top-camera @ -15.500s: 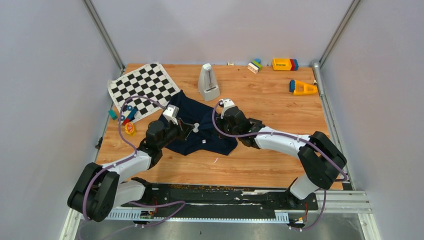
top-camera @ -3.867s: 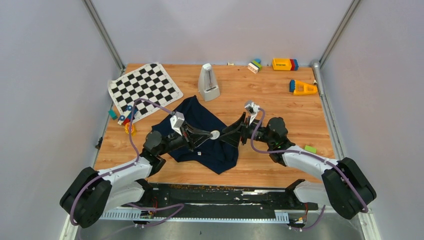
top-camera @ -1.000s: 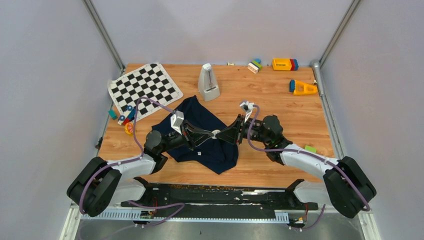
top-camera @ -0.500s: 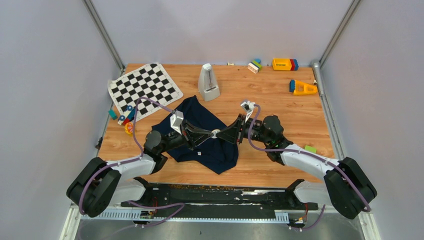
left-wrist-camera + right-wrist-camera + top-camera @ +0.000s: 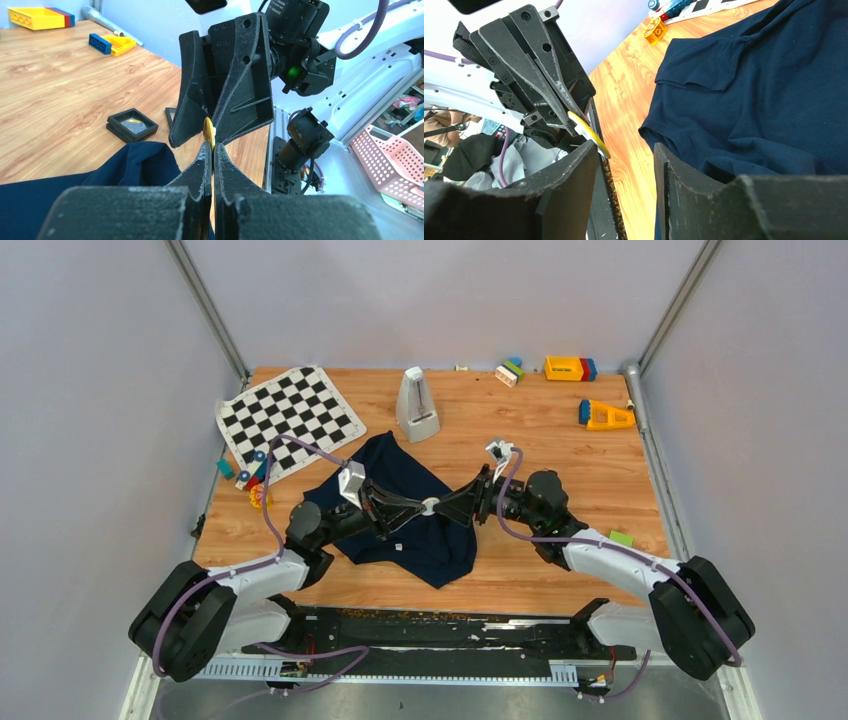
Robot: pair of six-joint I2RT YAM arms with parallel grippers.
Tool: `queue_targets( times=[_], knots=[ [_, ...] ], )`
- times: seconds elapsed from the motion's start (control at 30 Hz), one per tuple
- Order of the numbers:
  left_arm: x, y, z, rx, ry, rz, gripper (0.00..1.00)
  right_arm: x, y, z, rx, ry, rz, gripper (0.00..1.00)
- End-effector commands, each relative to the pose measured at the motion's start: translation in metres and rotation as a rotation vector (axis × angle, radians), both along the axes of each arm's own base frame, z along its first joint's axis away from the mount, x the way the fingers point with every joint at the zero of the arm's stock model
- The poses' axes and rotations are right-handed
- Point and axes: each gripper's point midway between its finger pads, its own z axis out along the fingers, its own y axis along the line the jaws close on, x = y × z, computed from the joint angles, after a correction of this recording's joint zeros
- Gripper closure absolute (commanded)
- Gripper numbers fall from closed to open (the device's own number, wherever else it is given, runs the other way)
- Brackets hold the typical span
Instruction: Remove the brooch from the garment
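Observation:
The brooch (image 5: 427, 506) is a small round whitish disc with a yellow rim, held in the air above the navy garment (image 5: 420, 540). My left gripper (image 5: 418, 507) is shut on the brooch's edge; the left wrist view shows the brooch (image 5: 209, 134) sticking out past the shut tips of my left gripper (image 5: 211, 146). My right gripper (image 5: 446, 508) faces it tip to tip and is open. In the right wrist view the brooch (image 5: 587, 132) lies at the tip of one finger (image 5: 574, 170) of my right gripper (image 5: 624, 148). The garment (image 5: 764, 100) lies crumpled on the table.
A checkered mat (image 5: 288, 418) lies at the back left, with small toys (image 5: 255, 475) beside it. A grey metronome (image 5: 417, 403) stands behind the garment. Toy blocks (image 5: 570, 368) and a yellow-blue wedge (image 5: 605, 416) are at the back right. A green block (image 5: 621, 538) and black boxes (image 5: 132, 124) lie at the right.
Earlier the brooch sat on the garment; now my left gripper holds it in the air. Over the last second my right gripper has opened and edged slightly away from it.

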Motion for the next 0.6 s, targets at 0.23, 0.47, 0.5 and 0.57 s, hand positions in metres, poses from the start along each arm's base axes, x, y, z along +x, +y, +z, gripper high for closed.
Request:
queue_targets(
  times=[0.23,0.47,0.5,0.57],
  knots=[
    [-0.016,0.002,0.023,-0.048,-0.090,-0.038,1.00,-0.009,-0.020,0.014,0.032,-0.295,-0.043,0.46],
    [-0.022,-0.001,0.024,-0.043,-0.100,-0.076,1.00,-0.019,-0.010,0.015,0.025,-0.325,0.038,0.31],
    [-0.022,-0.002,0.024,-0.045,-0.102,-0.083,1.00,-0.020,-0.009,0.016,0.029,-0.326,0.047,0.30],
    [-0.023,-0.003,0.023,-0.046,-0.097,-0.097,1.00,-0.025,-0.008,0.018,0.038,-0.334,0.071,0.30]
  ],
)
